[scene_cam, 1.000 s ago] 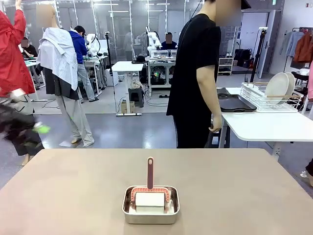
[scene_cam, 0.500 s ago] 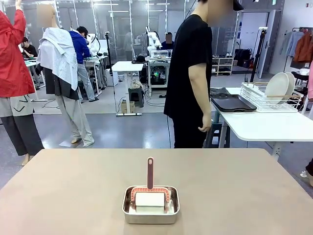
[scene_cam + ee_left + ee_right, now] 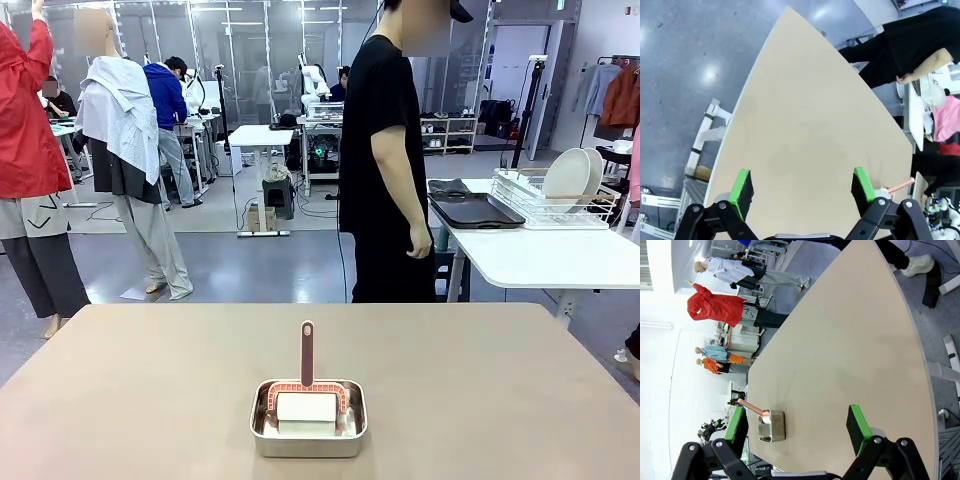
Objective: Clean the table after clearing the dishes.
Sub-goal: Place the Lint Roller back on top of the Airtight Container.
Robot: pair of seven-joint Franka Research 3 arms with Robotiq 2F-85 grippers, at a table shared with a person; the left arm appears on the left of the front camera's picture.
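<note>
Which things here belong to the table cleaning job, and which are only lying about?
For the job:
table
pan holding the roller

Lying about:
plates, already in the rack
dark tray
white side table

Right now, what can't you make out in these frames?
- Plates in the rack, front view: too small and overlapped to count; any cutlery is unclear.
- Trays, front view: the person covers their left end.
- Roller, front view: the pan wall hides its lower part.
- Pan, left wrist view: behind the gripper finger.
</note>
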